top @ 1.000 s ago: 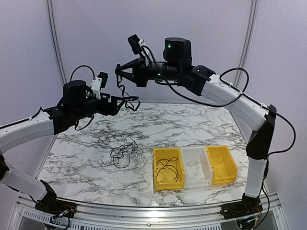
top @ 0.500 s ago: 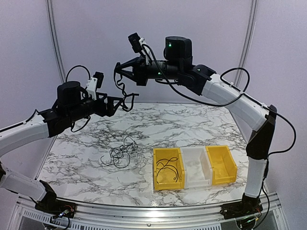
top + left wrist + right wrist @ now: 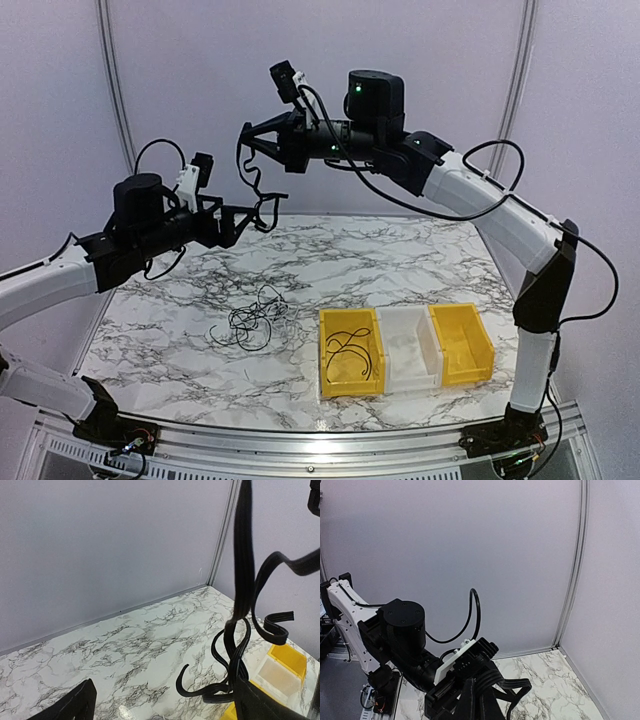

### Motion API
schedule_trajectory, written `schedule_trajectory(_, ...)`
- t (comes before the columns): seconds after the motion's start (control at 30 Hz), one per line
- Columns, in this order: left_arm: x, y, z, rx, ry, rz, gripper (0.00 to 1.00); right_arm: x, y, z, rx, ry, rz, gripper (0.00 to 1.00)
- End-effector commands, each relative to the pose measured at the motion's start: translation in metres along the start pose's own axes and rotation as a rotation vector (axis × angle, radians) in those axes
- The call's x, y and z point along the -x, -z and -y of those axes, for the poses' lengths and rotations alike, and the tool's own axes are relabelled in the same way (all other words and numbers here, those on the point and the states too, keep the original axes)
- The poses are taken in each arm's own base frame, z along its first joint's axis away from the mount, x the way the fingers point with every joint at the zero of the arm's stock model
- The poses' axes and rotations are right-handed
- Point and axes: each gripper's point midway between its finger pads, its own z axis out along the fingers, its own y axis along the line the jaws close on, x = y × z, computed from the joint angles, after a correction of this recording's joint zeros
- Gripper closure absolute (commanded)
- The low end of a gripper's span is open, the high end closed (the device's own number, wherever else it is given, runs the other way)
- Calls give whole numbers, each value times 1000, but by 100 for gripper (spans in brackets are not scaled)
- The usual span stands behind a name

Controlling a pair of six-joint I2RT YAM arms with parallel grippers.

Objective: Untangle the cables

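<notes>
Marble table [image 3: 430, 260], pale purple walls behind. So the right claw [image 3: 245, 140] is up high, pinched shut on a black cable [image 3: 250, 180] that dangles down to the left claw [image 3: 262, 212]. That one's spread wide, loops draped against one finger [image 3: 255, 702]. The tangle [image 3: 252, 322] sits on the table, left of the bins [image 3: 350, 390]. Looks like the pull-one-free step. My guess for next: lift the cable clear of that finger, then carry it to a bin.

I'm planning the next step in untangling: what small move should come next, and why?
Probably lift the right fingers a little higher. They are shut on the black cable, whose lower loops hang against one of the open left fingers; a lift should draw it clear.
</notes>
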Motion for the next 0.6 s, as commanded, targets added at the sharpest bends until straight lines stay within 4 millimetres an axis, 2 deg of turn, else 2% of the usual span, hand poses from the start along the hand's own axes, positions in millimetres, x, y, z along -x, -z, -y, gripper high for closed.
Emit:
schedule_trajectory(0.0, 28, 24, 5, -8, -17, 146, 1, 29, 5, -7, -8, 43, 64, 100)
schedule_trajectory(0.13, 25, 26, 5, -9, -25, 147, 1, 30, 4, -7, -4, 44, 67, 100)
schedule_trajectory(0.4, 20, 6, 9, -25, -15, 124, 1, 31, 5, -6, -8, 46, 70, 100)
schedule_trajectory(0.57, 18, -6, -14, 105, -8, 120, 5, 34, 5, -9, 1, 49, 75, 100)
